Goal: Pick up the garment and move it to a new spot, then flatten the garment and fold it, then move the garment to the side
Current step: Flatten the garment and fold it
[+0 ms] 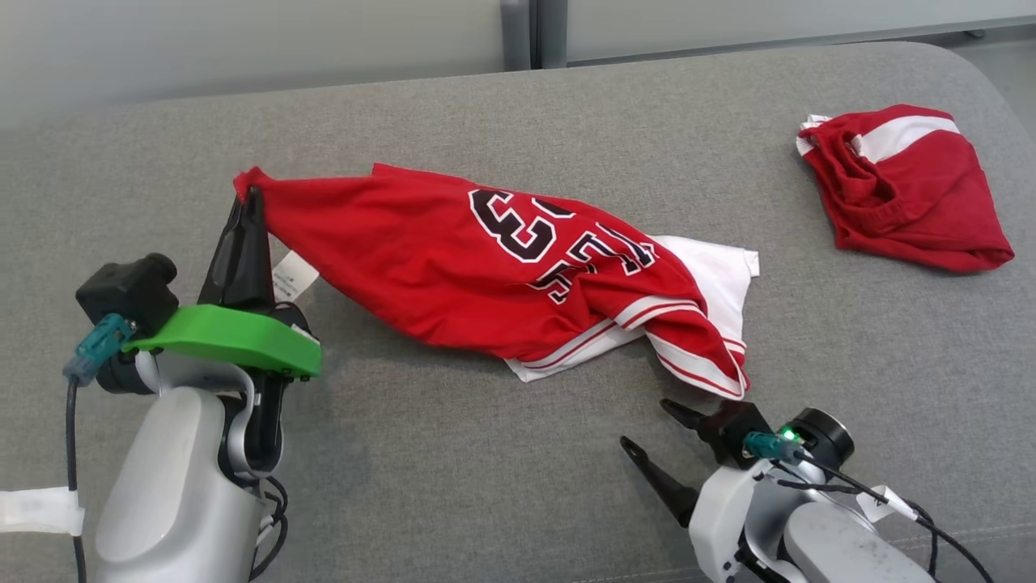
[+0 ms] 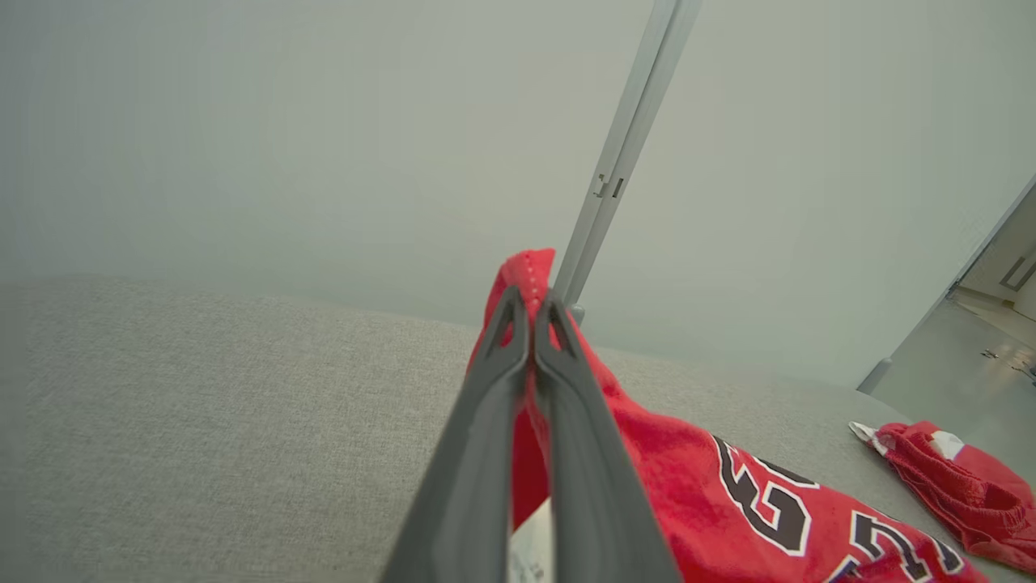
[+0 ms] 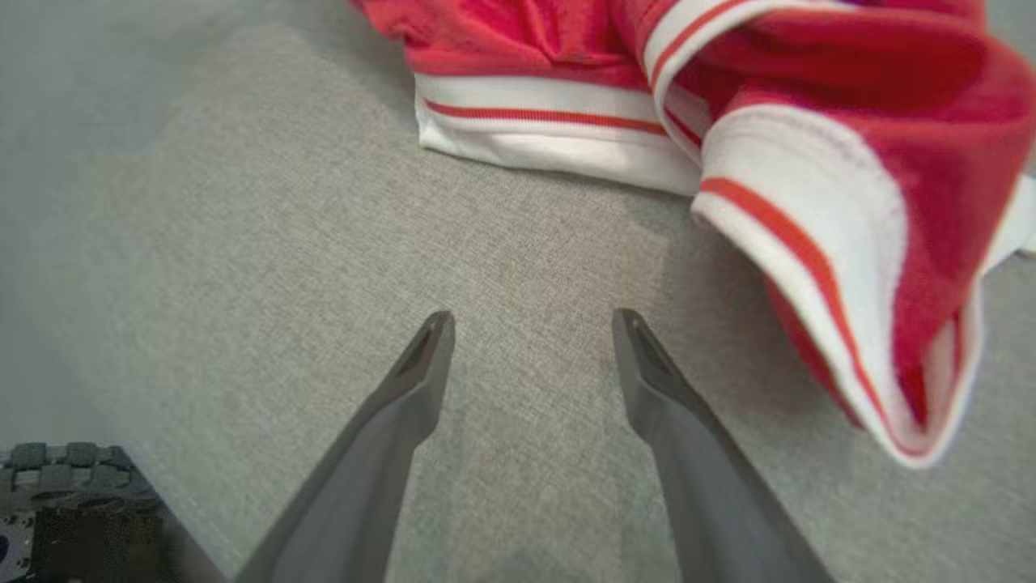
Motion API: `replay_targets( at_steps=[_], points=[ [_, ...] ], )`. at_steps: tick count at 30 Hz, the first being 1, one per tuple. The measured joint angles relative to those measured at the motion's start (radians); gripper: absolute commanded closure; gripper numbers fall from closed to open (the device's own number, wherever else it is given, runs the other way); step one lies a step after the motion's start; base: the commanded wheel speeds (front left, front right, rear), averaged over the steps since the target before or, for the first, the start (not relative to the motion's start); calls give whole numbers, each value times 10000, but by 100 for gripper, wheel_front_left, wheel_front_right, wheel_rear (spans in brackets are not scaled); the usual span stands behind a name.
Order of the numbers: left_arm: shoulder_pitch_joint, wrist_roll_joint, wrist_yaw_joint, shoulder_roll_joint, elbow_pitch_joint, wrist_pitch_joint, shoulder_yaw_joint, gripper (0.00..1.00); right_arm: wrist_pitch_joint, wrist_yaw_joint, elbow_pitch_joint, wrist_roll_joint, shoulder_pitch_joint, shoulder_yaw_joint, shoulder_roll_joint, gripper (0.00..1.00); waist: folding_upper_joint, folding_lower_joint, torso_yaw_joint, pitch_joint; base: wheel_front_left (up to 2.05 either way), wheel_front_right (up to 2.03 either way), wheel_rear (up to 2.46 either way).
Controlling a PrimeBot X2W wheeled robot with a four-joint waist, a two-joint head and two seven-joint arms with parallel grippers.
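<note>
Head view
jersey (image 1: 453, 267): red basketball top with black-and-white lettering and white trim, rumpled and drawn out across the middle of the desk (image 1: 486, 478), one corner raised at the desk's left.
left tool (image 1: 252, 198): closed on that raised corner, with a white care label (image 1: 293, 277) hanging by it.
right tool (image 1: 647, 424): jaws apart and empty, low over the desk's near right, close to the jersey without touching it.
shorts (image 1: 906, 194): red and white, crumpled at the desk's far right.

Left wrist view
pinch: the left tool (image 2: 530, 301) has its fingers pressed together, and a stitched red edge pokes out above the tips.

Right wrist view
striped hem (image 3: 809, 186): a white band with thin red lines, curled over just beyond the spread right tool (image 3: 530, 320).
desk cover (image 3: 283, 243): grey, coarse, matte weave.

Judgement
handling: probably light, limp and slightly slick — it should sag and drag rather than hold any shape.
hold: corners and hem seams, where doubled cloth gives the fingers bite.
</note>
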Motion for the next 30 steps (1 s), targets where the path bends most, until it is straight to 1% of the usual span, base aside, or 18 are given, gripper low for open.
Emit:
replay_targets(
  at_steps=[4, 6, 9, 12, 14, 18, 20, 21, 22, 24, 30],
  points=[
    [438, 150, 17, -75, -357, 0, -58, 100, 299, -21, 485, -113, -99, -265, -393, 0, 0, -1, 173, -148, 0, 0, 0],
    [599, 211, 25, -115, -500, 0, -123, 100, 303, -148, 548, -222, -360, -485, -587, 0, 0, 0, 262, -197, 0, 0, 0],
    [896, 274, 102, -123, -708, 0, -165, 100, 314, -199, 537, -318, -864, -662, -654, 0, 0, 0, 388, -264, 0, 0, 0],
    [1250, 347, 192, -125, -922, 0, -125, 100, 397, -234, 529, -604, -1042, -585, -706, 0, 0, 0, 471, -348, 0, 0, 0],
    [1461, 359, 199, -125, -1064, 0, -65, 100, 399, -362, 529, -851, -1078, -479, -855, 0, 0, 0, 493, -388, 0, 0, 0],
    [1768, 380, 278, -132, -1338, 0, -13, 100, 397, -550, 472, -1461, -1313, -347, -1204, 0, 0, 0, 477, -416, 0, 0, 0],
    [1900, 380, 282, -132, -1421, 0, 4, 100, 385, -562, 385, -1659, -1417, -313, -1310, 0, 0, 0, 452, -424, 0, 0, 0],
    [1974, 380, 288, -134, -1480, 0, 12, 100, 384, -573, 318, -1699, -1436, -320, -1335, 0, 0, 0, 436, -427, 0, 0, 0],
    [2123, 380, 290, -138, -1605, 0, 25, 100, 382, -727, 222, -1703, -1435, -339, -1388, 0, 0, 0, 398, -433, 0, 0, 0],
    [2265, 380, 370, -150, -1710, 0, 92, 100, 382, -773, 173, -1716, -1435, -384, -1486, 0, 0, 0, 346, -437, 0, 0, 0],
    [2505, 382, 410, -150, -2052, 0, 123, 100, 384, -901, 117, -1714, -1432, -560, -1636, 0, 0, 0, 145, -349, 0, 0, 0]
  ],
)
